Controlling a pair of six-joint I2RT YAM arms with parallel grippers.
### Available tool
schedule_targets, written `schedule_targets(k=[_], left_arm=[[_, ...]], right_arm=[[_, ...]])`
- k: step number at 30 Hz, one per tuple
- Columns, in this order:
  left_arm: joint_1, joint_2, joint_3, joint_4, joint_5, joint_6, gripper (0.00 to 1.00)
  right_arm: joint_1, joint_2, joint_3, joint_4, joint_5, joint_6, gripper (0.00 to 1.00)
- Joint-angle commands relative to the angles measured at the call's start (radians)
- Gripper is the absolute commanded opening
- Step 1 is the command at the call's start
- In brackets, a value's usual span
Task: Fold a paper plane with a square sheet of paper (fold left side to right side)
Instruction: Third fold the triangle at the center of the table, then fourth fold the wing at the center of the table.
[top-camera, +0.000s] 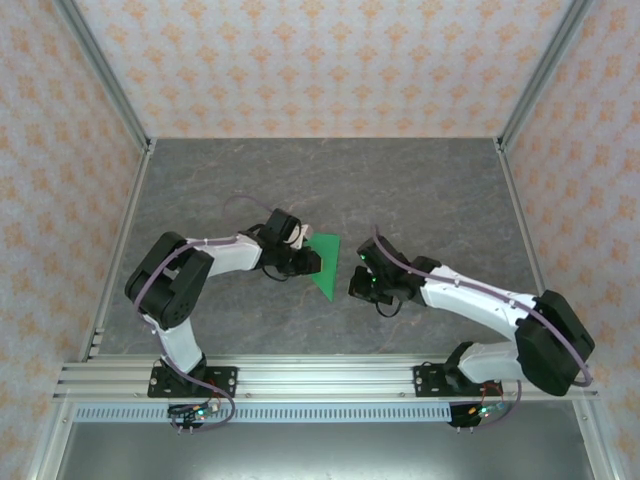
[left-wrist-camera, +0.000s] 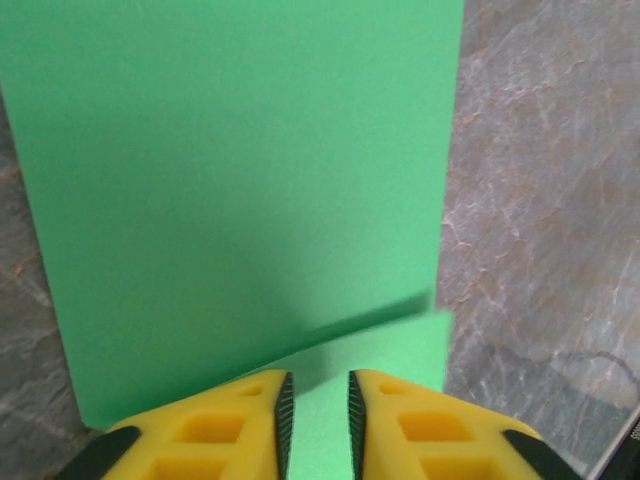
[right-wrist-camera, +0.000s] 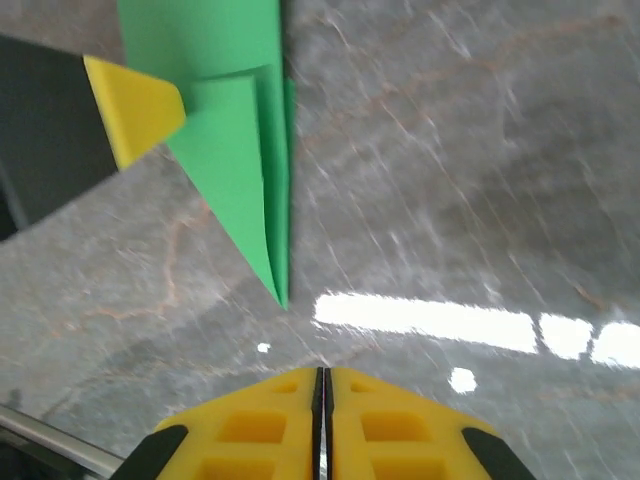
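The green sheet of paper (top-camera: 326, 262) lies on the table between the two arms, folded into a narrow triangle whose point faces the near edge. My left gripper (top-camera: 306, 262) sits at its left edge. In the left wrist view the paper (left-wrist-camera: 250, 180) spreads ahead, and a raised folded flap (left-wrist-camera: 400, 345) runs toward the left gripper (left-wrist-camera: 318, 395), whose jaws stand a little apart with green showing in the gap. My right gripper (top-camera: 358, 283) hovers just right of the paper's tip. In the right wrist view the right gripper (right-wrist-camera: 322, 385) is shut on nothing, short of the paper's point (right-wrist-camera: 280, 290).
The grey marble tabletop (top-camera: 400, 190) is bordered by metal frame posts and patterned walls. A yellow fingertip (right-wrist-camera: 135, 105) of the left gripper shows beside the paper in the right wrist view. A bright light reflection (right-wrist-camera: 430, 320) lies on the table.
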Motion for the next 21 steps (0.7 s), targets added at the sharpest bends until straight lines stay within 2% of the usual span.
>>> schedule_targets(k=[1, 4, 7, 11, 16, 21], left_arm=[[0.002, -0.101, 0.057, -0.074, -0.029, 0.01, 0.34], [0.017, -0.176, 0.071, -0.133, -0.059, 0.028, 0.44], [0.055, -0.257, 0.041, -0.175, -0.104, 0.024, 0.55], [0.124, -0.321, -0.058, -0.152, -0.083, -0.017, 0.6], [0.133, -0.301, -0.135, -0.049, -0.007, -0.083, 0.61], [0.129, -0.214, -0.13, 0.051, 0.047, -0.115, 0.61]], right_arm=[[-0.044, 0.064, 0.037, 0.116, -0.048, -0.069, 0.12], [-0.083, 0.13, 0.073, 0.126, -0.048, -0.142, 0.2], [-0.089, 0.189, 0.128, 0.128, -0.061, -0.25, 0.36], [-0.088, 0.252, 0.167, 0.148, -0.086, -0.343, 0.53], [-0.089, 0.332, 0.22, 0.116, -0.076, -0.36, 0.53], [-0.088, 0.342, 0.227, 0.109, -0.024, -0.358, 0.53]])
